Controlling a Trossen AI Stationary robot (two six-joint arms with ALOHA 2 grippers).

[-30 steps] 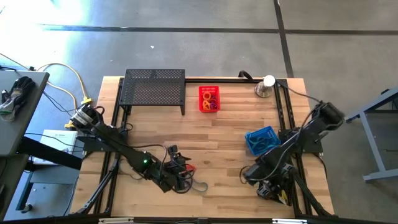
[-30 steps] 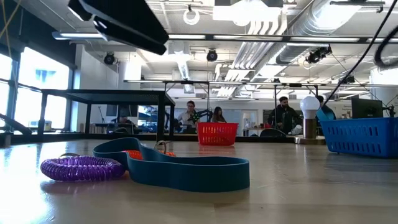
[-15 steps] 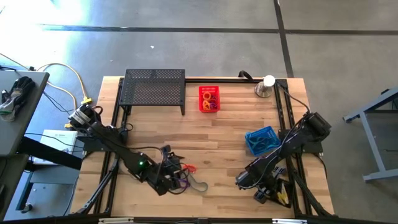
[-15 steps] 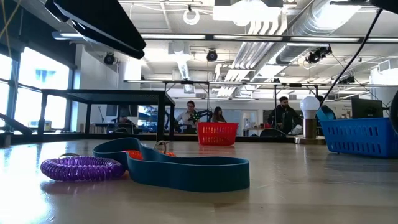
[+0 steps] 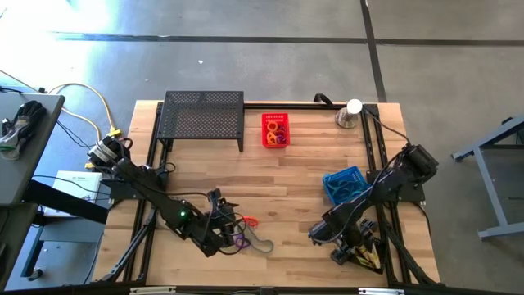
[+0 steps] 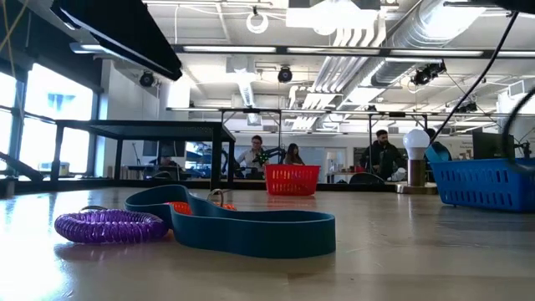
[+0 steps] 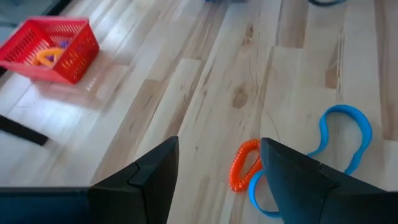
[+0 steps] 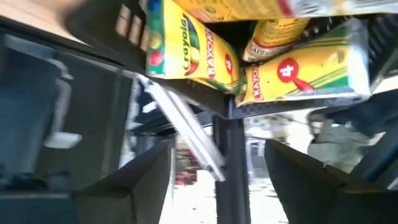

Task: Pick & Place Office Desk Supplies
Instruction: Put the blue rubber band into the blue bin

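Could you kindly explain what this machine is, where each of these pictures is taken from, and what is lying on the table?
It is a robot with two dark arms at a wooden table, each ending in a two-finger gripper. One picture looks straight down, one looks level across the tabletop, and two come from cameras on the arms' wrists.

The left gripper hovers open near the front edge over an orange coil and a blue band; a purple coil lies beside them. It holds nothing.

The right gripper is at the front right corner, open, facing yellow crayon boxes and holding none.

Farther back stand a red basket with small loops inside, a blue basket, a black mesh shelf and a silver dome with a white ball. People sit in the room beyond.
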